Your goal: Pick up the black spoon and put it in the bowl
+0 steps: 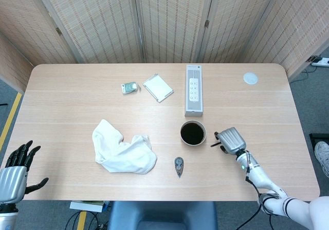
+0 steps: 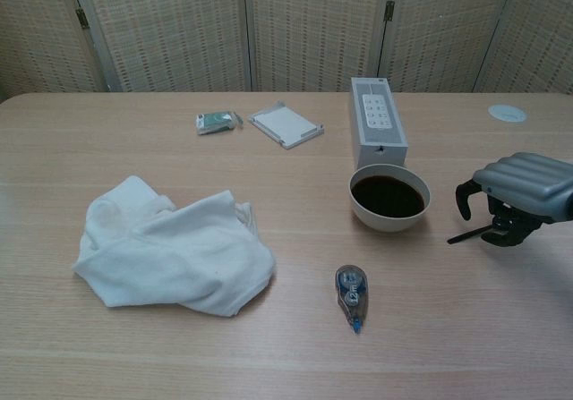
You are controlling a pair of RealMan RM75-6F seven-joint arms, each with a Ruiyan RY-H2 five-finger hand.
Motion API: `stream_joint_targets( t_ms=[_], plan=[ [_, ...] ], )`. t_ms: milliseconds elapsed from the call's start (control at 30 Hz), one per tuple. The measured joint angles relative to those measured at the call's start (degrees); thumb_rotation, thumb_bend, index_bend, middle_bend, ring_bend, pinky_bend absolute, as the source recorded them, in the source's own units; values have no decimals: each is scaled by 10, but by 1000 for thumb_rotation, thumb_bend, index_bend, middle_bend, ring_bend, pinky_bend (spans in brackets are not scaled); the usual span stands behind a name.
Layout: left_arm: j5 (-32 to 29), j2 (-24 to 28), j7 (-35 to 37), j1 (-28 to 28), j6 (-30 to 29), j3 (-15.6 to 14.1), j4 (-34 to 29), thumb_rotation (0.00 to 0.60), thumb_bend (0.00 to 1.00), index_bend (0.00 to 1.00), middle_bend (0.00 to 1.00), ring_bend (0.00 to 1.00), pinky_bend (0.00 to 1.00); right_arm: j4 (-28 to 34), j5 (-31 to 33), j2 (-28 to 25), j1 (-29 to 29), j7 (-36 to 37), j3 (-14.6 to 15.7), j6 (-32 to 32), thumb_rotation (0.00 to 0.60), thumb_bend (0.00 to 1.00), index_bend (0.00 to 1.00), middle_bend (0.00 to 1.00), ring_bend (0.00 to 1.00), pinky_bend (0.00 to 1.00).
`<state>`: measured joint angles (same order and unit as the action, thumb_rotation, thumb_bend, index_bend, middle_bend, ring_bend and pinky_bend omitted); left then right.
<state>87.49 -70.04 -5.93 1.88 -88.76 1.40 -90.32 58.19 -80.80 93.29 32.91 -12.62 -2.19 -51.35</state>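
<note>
The black spoon (image 2: 464, 235) lies flat on the table just right of the bowl; only its handle (image 1: 214, 144) shows. The white bowl (image 2: 387, 221) with a dark inside (image 1: 182, 133) stands mid-table. My right hand (image 2: 519, 185) hangs palm down over the spoon's bowl end, covering it, fingers curved toward the table and thumb held apart on the near side. In the head view the right hand (image 1: 231, 140) is close beside the bowl. My left hand (image 1: 15, 168) stays off the near left table corner, fingers spread, holding nothing.
A crumpled white cloth (image 1: 123, 153) lies left of the bowl. A correction tape dispenser (image 1: 178, 165) sits in front of the bowl. Behind the bowl are a long white power strip box (image 1: 193, 89), a white pad (image 1: 158, 87), a small green item (image 1: 129, 87) and a white disc (image 1: 250, 77).
</note>
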Motion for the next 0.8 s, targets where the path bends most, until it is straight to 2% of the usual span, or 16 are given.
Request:
stream_joint_targets(
  t_ms=[800],
  plan=[
    [-8,-5,12,-2,3,1,16,600,153,163,55,68,140,-44,-11,29,16,-44,14,14,600,296,502,1000,1000,1000]
  ],
)
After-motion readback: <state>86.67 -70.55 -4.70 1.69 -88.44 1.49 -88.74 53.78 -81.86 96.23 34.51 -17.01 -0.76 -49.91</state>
